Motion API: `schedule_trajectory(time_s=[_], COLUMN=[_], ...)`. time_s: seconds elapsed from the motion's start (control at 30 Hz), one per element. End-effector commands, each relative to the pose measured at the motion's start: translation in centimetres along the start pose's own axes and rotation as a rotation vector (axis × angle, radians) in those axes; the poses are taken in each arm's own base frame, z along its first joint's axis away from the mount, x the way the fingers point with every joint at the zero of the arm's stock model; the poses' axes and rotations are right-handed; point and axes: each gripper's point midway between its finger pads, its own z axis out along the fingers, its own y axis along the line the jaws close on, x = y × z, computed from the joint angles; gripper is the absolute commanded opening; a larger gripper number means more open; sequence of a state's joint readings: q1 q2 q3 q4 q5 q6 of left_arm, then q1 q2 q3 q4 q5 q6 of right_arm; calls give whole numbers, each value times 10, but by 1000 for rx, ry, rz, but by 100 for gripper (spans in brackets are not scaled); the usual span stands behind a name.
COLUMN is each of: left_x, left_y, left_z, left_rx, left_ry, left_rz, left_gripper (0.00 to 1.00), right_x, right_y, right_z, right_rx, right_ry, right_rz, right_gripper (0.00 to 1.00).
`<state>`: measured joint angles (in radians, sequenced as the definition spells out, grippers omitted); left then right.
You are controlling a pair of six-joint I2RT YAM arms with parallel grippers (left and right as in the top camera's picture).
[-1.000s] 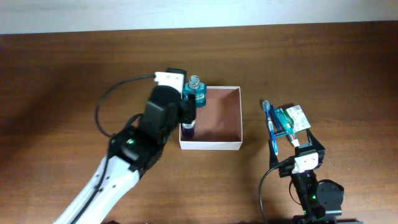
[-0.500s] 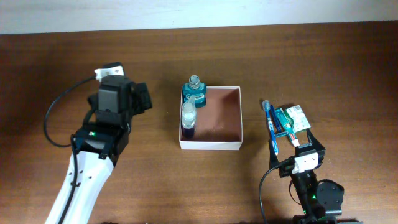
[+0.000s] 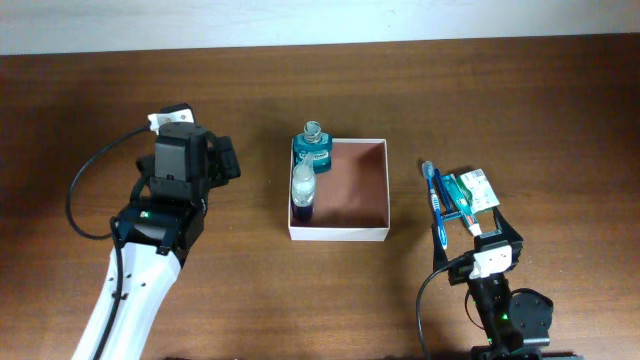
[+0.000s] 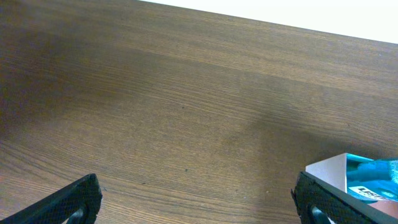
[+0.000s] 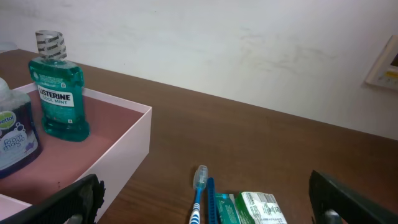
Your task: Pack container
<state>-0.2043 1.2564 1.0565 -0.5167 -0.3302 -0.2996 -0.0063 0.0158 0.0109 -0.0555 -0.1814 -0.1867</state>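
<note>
Over the left side of the table (image 3: 100, 100), the left gripper (image 3: 228, 160) hangs with its jaws spread wide and nothing in them. Its own camera shows the left gripper (image 4: 199, 202) only as two dark fingertips at the lower corners, with bare wood between them. At that view's right edge a white corner of the container (image 4: 329, 171) and a sliver of teal bottle show.

The right gripper (image 3: 493, 238) sits at the near right edge, equally wide open and empty. In the right wrist view the right gripper (image 5: 211, 202) frames a blue toothbrush (image 5: 199, 193) and a green-and-white packet (image 5: 255, 208) lying just ahead of it.

From overhead the container (image 3: 365, 190) lies mid-table, well apart from the left gripper. A green mouthwash bottle (image 3: 314, 148) stands in its far left corner and a smaller bottle (image 3: 303, 190) against its left wall, each seen at a slant, body and cap. The wrist camera sees the container (image 5: 134, 140) side-on, with the green mouthwash bottle (image 5: 59, 93) upright and its Listerine label readable, and the smaller bottle (image 5: 12, 140) holding dark blue liquid.

The blue toothbrush (image 3: 436, 205) and green-and-white packet (image 3: 472, 192) lie between the right gripper and the table's far side, right of the container.
</note>
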Motion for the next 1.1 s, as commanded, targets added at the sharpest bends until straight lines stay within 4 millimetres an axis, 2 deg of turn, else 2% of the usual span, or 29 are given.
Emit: schedule_trajectory(time_s=[0.0,0.5,0.57,0.73,0.8,0.87,1.07], left_x=[-4,-4,-4,-4,-4,-4,-4], left_y=[3,3,3,3,3,3,3], left_z=[-3,-3,-3,-3,-3,-3,-3], left_rx=[-7,-7,-7,-7,-7,-7,-7], left_ry=[-12,-13,-13,-13,-13,-13,-13], left_rz=[-5,-6,-6,-6,-6,-6,-6], left_gripper=[99,99,99,100,99,99,99], right_x=[2,2,-5,-5,-13,-24,-57], right_y=[-3,-3,-4,15,29,30,-1], right_z=[0,0,0,-1,-4,-7,-20], right_rx=[13,14,20,-90,-174,-188,-37], right_ry=[4,3,-26,-31,-66,-81,11], right_rz=[4,2,-12,-10,-12,-4,49], right_gripper=[98,98,98,98,98,98,98])
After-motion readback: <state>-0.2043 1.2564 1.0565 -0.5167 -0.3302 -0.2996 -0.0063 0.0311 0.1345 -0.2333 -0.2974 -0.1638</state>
